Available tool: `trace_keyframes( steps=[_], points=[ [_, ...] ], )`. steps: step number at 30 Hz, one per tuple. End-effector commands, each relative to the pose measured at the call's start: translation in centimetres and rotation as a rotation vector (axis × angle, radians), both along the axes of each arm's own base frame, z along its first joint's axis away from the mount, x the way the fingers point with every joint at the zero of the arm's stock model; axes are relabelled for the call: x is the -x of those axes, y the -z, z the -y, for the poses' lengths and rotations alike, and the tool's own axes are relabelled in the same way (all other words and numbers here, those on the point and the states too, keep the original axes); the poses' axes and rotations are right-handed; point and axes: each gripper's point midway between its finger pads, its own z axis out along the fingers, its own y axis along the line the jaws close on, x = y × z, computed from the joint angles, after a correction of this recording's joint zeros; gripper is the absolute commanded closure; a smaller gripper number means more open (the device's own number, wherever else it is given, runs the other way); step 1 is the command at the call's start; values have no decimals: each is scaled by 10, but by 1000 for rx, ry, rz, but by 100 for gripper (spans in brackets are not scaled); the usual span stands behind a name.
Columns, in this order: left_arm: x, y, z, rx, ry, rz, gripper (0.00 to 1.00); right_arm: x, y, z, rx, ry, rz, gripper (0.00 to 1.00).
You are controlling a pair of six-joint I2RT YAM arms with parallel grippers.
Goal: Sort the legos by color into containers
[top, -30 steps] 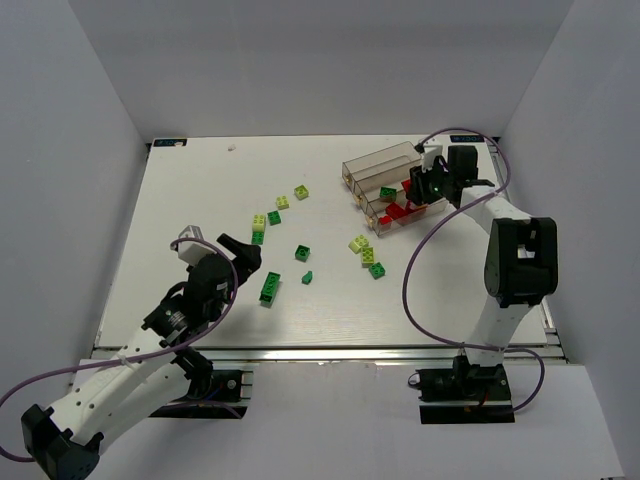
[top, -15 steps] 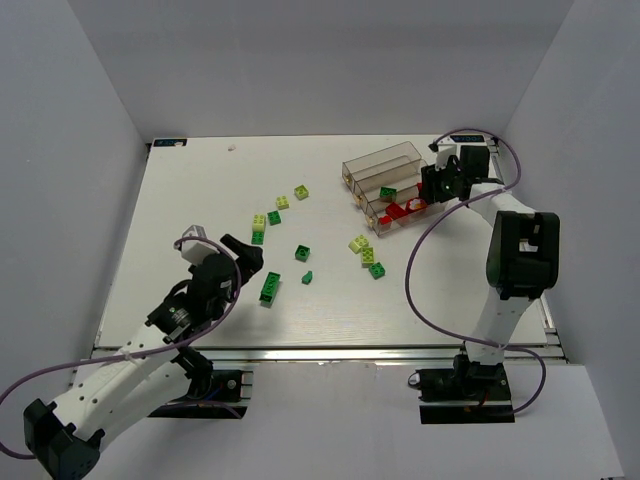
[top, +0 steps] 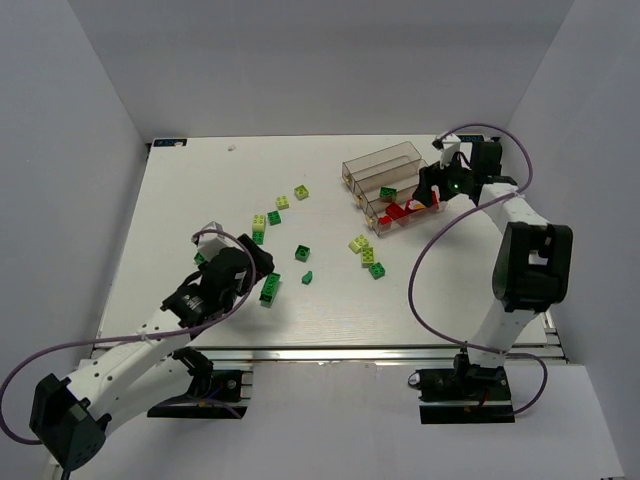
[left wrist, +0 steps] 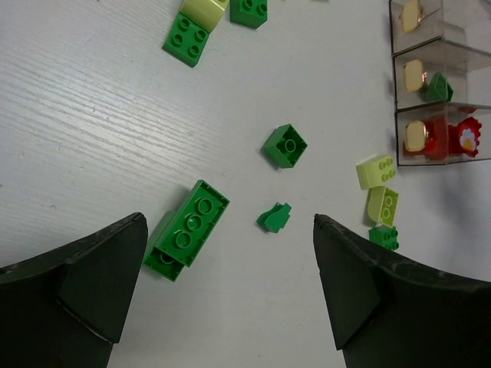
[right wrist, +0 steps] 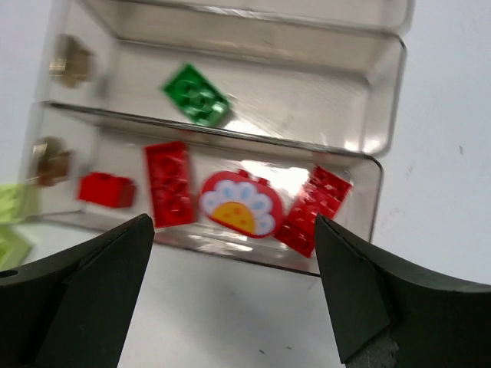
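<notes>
1. A white bench [top: 200,180] with a faint wood grain is carrying everything. Plain pale walls [top: 320,60] are closing it in on three sides.
2. The left end effector [left wrist: 228,257] is gaping wide and gripping nothing. A long dark green brick [left wrist: 188,230] is lying just ahead of one of its fingers [left wrist: 84,284], and a small dark green piece [left wrist: 274,217] is lying ahead of the middle of the gap.
3. The right end effector [right wrist: 232,264] is likewise spreading wide with nothing in it, hanging close over the containers [right wrist: 387,92].
4. The loose legos [top: 302,253] are lying scattered between the two end effectors: six dark green and five pale yellow-green.
5. Three clear bins are standing joined in a row. The one nearest the right end effector is holding four red pieces [right wrist: 170,194], one of them rounded with a white and yellow face. The next bin beyond is holding one dark green brick [right wrist: 198,94].
</notes>
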Motion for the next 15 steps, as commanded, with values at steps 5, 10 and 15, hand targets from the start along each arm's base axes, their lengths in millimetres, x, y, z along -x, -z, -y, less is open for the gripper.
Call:
trace_keyframes(
  steps=[5, 10, 15],
  points=[
    [-4, -2, 16, -102, 116, -62, 2, 82, -91, -62, -160, -506, 244, 11],
    [-12, 0, 27, -204, 215, -100, 2, 143, -86, -85, -248, -712, 167, 14],
    [-18, 8, 31, -354, 311, -189, 2, 167, -81, -88, -263, -722, 112, 34]
  ],
)
